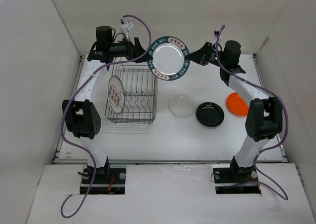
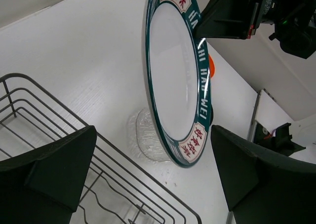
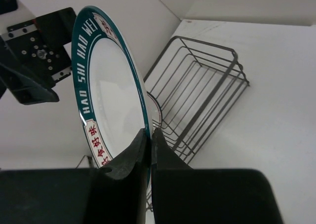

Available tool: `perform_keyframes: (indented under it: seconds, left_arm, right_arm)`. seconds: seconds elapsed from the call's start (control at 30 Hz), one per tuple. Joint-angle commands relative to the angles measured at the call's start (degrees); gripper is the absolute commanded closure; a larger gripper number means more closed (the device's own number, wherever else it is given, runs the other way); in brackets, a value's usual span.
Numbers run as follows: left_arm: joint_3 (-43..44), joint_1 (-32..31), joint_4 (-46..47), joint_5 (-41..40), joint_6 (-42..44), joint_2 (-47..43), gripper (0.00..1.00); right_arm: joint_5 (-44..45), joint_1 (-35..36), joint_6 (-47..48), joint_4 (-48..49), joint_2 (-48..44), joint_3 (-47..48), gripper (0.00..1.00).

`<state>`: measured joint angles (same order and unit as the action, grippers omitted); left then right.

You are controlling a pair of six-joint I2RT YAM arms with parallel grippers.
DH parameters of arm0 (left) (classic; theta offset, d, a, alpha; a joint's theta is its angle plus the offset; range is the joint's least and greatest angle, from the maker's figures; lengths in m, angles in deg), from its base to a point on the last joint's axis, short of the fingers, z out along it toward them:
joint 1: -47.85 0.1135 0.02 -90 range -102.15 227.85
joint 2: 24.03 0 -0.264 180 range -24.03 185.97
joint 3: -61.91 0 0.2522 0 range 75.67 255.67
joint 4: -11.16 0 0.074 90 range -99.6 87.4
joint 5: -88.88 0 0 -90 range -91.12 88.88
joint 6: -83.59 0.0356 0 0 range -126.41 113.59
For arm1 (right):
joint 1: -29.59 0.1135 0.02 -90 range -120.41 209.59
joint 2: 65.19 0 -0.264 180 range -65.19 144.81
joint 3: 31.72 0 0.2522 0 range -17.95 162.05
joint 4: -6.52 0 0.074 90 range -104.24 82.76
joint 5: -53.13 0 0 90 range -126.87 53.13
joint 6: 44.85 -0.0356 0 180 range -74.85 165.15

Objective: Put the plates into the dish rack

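Observation:
My right gripper (image 1: pixel 196 56) (image 3: pixel 149 133) is shut on the rim of the white plate with the dark blue-green rim (image 1: pixel 169 57) (image 3: pixel 106 100). It holds the plate on edge in the air, at the back, just right of the dish rack (image 1: pixel 131 121) (image 3: pixel 212 81). My left gripper (image 1: pixel 140 54) (image 2: pixel 153 131) is open, its fingers on either side of that plate's (image 2: pixel 173 76) near edge, not touching it. The white plate with red marks (image 1: pixel 116 93) stands in the rack's left end. The clear plate (image 1: pixel 181 107) (image 2: pixel 140 137), black plate (image 1: pixel 210 114) and orange plate (image 1: pixel 237 104) lie on the table.
White enclosure walls (image 1: pixel 34 61) close in the left, back and right sides. Purple cables (image 1: pixel 74 95) hang along both arms. The rack's open wire slots (image 2: pixel 49 115) lie right of the standing plate.

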<state>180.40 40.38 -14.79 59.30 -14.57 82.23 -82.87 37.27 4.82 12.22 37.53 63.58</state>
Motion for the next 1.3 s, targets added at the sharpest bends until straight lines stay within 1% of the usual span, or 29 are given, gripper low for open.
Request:
perform_keyframes:
  seconds: [0.0,0.13,0.2,0.23,0.27,0.3,0.33,0.37,0.43,0.47,0.5,0.53,0.57,0.6,0.67,0.7,0.73,0.77,0.8,0.83,0.87,0.9,0.93,0.97,1.07,1.13,1.17,1.23,1.27]
  left_arm:
    - [-0.2,-0.5,5.4,2.2,-0.8,-2.1,0.0]
    - [-0.2,-0.5,4.9,2.2,-0.8,-1.5,0.0]
    - [-0.2,-0.5,4.9,2.9,-1.3,-1.0,0.09]
    - [-0.7,-0.5,5.7,3.6,-1.3,-1.0,0.16]
    - [-0.8,-0.5,5.7,3.6,-1.9,-1.0,0.23]
    - [-0.8,-1.1,5.7,4.2,-1.9,-1.0,0.33]
    - [-0.8,-1.1,5.7,4.2,-1.9,-1.0,0.56]
    - [-0.8,-1.1,5.7,3.5,-1.9,-1.0,0.67]
    - [-0.2,-1.1,5.1,2.9,-1.9,-1.0,0.83]
    - [0.5,-1.1,3.8,1.3,-1.4,-1.0,1.0]
    - [1.0,-1.1,2.2,0.6,-1.4,-1.0,1.0]
    - [1.0,-1.1,1.4,0.1,-0.9,-1.0,1.0]
    - [1.7,-1.1,0.2,-1.0,0.2,-1.8,1.0]
    - [2.3,-1.1,-3.2,-4.5,0.9,-3.1,1.0]
    - [4.2,-1.1,-8.1,-9.3,3.1,-4.8,1.0]
    - [4.9,-1.1,-10.3,-17.0,3.8,-7.5,1.0]
    - [4.9,-1.6,-13.6,-21.4,4.5,-9.2,1.0]
    - [4.9,-1.6,-14.8,-26.6,4.5,-11.1,1.0]
    - [4.9,-2.1,-16.2,-32.3,4.5,-12.7,1.0]
    - [4.9,-2.6,-19.2,-43.1,4.5,-15.8,1.0]
    - [4.9,-3.9,-20.6,-48.0,4.5,-17.1,1.0]
    - [4.9,-4.5,-21.9,-52.2,5.2,-18.3,1.0]
    - [4.9,-5.2,-23.3,-61.7,5.2,-19.9,1.0]
    - [4.9,-7.3,-26.0,-65.8,5.2,-20.6,1.0]
    - [5.7,-9.8,-31.5,-77.4,5.2,-21.2,1.0]
    - [5.1,-11.6,-34.1,-80.7,4.6,-21.2,1.0]
    - [3.4,-12.3,-34.8,-83.8,4.6,-21.2,1.0]
    - [0.8,-14.6,-36.0,-87.1,4.0,-22.4,1.0]
    - [-2.3,-15.3,-36.0,-88.9,4.0,-22.4,1.0]
  right_arm:
    - [-2.7,0.7,-5.1,11.9,-0.9,1.0,1.0]
    - [-3.2,3.4,-5.8,12.8,-0.3,1.6,1.0]
    - [-3.2,4.6,-5.8,12.8,-0.3,1.6,1.0]
    - [-3.2,4.6,-5.8,12.8,0.2,1.6,1.0]
    - [-3.2,5.2,-5.8,12.8,0.2,1.6,1.0]
    - [-3.2,5.2,-6.6,13.7,0.2,1.6,1.0]
    - [-3.2,5.8,-7.1,14.8,0.2,1.6,1.0]
    - [-3.2,5.9,-7.1,15.3,0.2,1.6,1.0]
    - [-2.7,6.5,-7.1,15.3,0.2,1.6,1.0]
    - [-2.7,7.0,-7.1,15.3,0.2,1.6,1.0]
    - [-2.7,7.0,-7.1,15.3,-0.3,1.6,0.97]
    - [-2.2,7.0,-7.1,15.3,-0.3,0.9,0.84]
    - [-2.2,7.0,-7.1,15.3,-0.9,-0.1,0.57]
    - [-1.1,7.0,-7.1,15.3,-0.9,-0.9,0.01]
    - [1.0,5.2,-7.1,14.2,-2.3,-3.7,0.0]
    - [2.0,4.5,-5.7,12.6,-3.7,-4.5,0.0]
    - [5.3,4.0,-4.2,10.2,-4.4,-5.1,0.0]
    - [7.7,4.0,-2.3,3.1,-5.3,-5.1,0.0]
    - [10.3,4.0,2.3,-1.1,-6.8,-5.1,0.0]
    - [13.0,4.0,4.1,-4.3,-7.4,-4.5,0.0]
    - [17.4,4.0,5.4,-7.0,-7.4,-4.5,0.0]
    - [19.0,4.0,6.4,-10.8,-8.3,-4.5,0.0]
    - [20.4,4.0,7.0,-12.3,-8.3,-4.5,0.0]
    - [22.3,4.0,7.5,-13.7,-8.3,-4.5,0.0]
    - [23.6,4.0,7.6,-17.6,-8.3,-4.5,0.0]
    - [23.6,4.0,8.2,-18.3,-8.3,-4.5,0.0]
    - [23.6,4.0,8.2,-18.3,-8.3,-4.5,0.0]
    - [23.6,4.0,8.2,-18.9,-8.3,-4.5,0.0]
    - [23.6,4.0,8.7,-19.5,-8.9,-4.5,0.0]
